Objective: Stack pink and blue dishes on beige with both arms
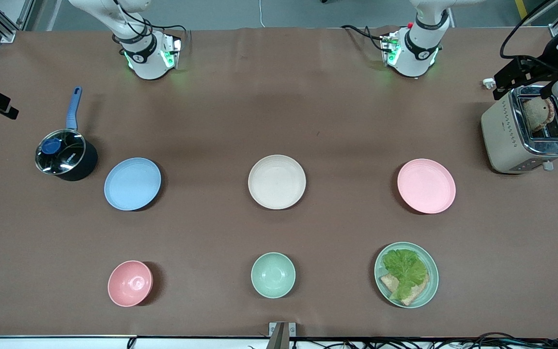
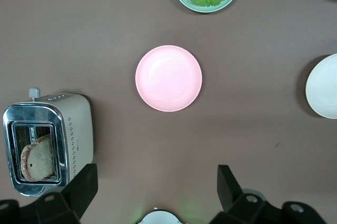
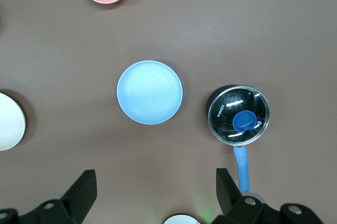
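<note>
Brown counter (image 1: 279,121) lies under both my arms, with a toaster (image 1: 526,133) at the left arm's end and a lidded pot (image 1: 66,155) at the right arm's end.

The three task plates sit in one row, well apart. The beige plate (image 1: 276,182) is in the middle, the pink plate (image 1: 426,186) toward the left arm (image 1: 419,48) and the blue plate (image 1: 132,183) toward the right arm (image 1: 146,48). Nothing is stacked yet.

Both sets of jaws hang high near their bases, spread wide and empty, each looking down on its own plate.

To do this well, I would:
- Drop onto a rim edge, since these shallow plates offer little else to pinch.
- Carry the plates in one at a time, so my arms do not meet over the beige.

The blue plate lies just beside the pot, so I would grip its rim on the side away from it. I should leave alone the pink bowl (image 1: 130,283) and green bowl (image 1: 272,275), which sit nearer the camera.
</note>
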